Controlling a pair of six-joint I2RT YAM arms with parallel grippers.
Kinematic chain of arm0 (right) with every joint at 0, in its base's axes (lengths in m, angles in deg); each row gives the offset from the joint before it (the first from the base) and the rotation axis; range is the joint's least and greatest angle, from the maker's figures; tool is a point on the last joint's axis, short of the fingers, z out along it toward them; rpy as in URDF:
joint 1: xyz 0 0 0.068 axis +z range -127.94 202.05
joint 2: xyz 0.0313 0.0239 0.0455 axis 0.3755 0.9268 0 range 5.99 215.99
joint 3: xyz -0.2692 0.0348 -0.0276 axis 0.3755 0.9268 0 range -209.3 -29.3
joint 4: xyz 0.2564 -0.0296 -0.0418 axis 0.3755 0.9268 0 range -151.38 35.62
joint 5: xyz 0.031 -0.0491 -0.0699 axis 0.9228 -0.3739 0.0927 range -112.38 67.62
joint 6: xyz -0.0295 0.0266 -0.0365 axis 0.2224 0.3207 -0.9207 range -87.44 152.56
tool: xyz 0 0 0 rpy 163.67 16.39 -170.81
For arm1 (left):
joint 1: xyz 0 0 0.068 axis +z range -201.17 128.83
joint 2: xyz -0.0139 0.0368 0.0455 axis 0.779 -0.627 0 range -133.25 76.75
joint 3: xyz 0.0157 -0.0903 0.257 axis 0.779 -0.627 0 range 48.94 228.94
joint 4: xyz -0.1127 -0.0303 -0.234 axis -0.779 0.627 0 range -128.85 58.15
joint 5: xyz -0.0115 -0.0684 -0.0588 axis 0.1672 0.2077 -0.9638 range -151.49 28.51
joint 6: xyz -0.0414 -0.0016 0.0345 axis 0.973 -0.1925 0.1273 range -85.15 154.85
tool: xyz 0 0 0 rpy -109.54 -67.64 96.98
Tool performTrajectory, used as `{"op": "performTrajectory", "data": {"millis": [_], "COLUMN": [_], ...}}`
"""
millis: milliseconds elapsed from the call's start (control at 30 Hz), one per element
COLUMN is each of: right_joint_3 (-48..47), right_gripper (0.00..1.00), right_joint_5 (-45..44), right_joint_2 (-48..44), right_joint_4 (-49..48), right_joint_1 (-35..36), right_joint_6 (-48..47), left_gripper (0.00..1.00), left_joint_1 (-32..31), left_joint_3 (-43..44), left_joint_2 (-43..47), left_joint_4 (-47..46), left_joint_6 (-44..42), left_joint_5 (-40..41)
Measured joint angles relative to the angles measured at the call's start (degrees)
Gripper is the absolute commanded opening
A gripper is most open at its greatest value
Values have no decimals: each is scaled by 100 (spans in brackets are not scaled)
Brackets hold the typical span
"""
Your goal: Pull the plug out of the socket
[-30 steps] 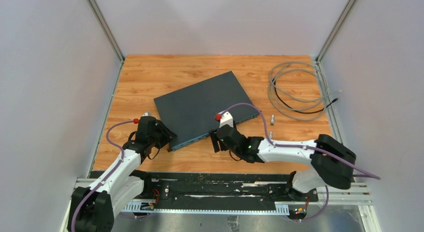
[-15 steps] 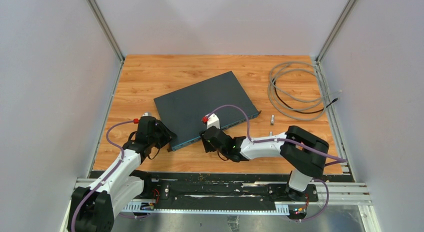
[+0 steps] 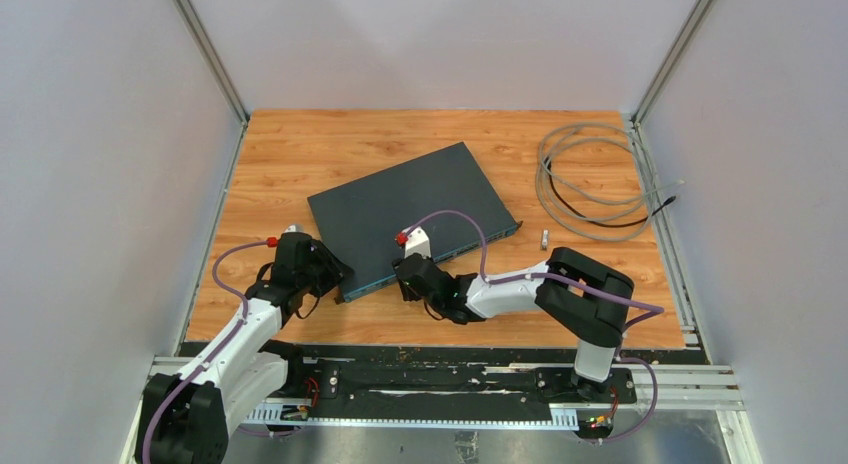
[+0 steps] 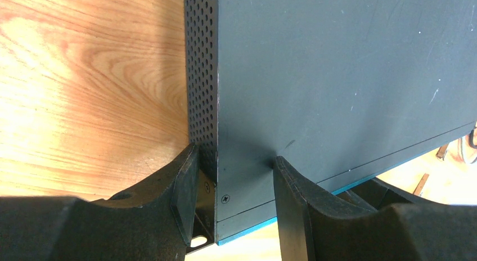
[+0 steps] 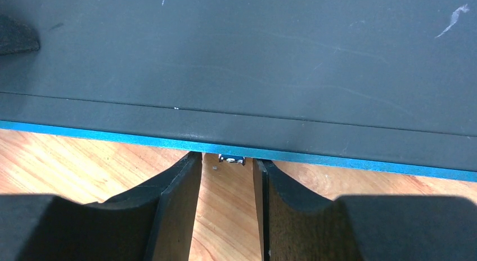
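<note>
At the box's (image 3: pixel 410 209) near left corner, the left claw (image 4: pixel 235 179) pinched that corner, one finger against the perforated side and the other on the dark top. Along the box's blue front edge the right claw (image 5: pixel 226 174) stood spread. Its fingers (image 5: pixel 177 199) flanked a small plug (image 5: pixel 232 159) seated in that edge, neither clearly touching it. Right of the box lay a tiny loose connector (image 3: pixel 545 238). Farther right, a coiled grey cable (image 3: pixel 590 184) rested on the wooden table (image 3: pixel 280 154).
</note>
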Motion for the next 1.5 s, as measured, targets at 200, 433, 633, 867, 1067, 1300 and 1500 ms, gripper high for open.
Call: {"op": "performTrajectory", "data": {"millis": [200, 433, 633, 867, 1067, 1300, 1500], "right_joint_3": [0, -63, -87, -118, -28, 413, 802], "right_gripper": [41, 39, 19, 0, 0, 0, 0], "right_joint_5": [-164, -337, -457, -562, -472, -369, -378], "right_joint_2": [13, 11, 7, 2, -61, -396, -719], "right_joint_4": [-59, -2, 68, 192, 153, 76, 243], "right_joint_1": [63, 138, 160, 166, 157, 308, 553], "right_joint_6": [-2, -4, -57, -162, -133, 7, 175], "left_gripper": [41, 41, 41, 41, 40, 38, 38], "left_joint_1": [0, 0, 0, 0, 0, 15, 26], "left_joint_3": [0, 0, 0, 0, 0, 13, 72], "left_joint_2": [0, 0, 0, 0, 0, -74, -195], "left_joint_4": [-2, -2, -2, -4, -2, -42, -48], "left_joint_6": [-2, -2, -2, -4, -2, 28, 74], "left_joint_5": [-2, -4, -7, -7, 4, 9, 0]}}
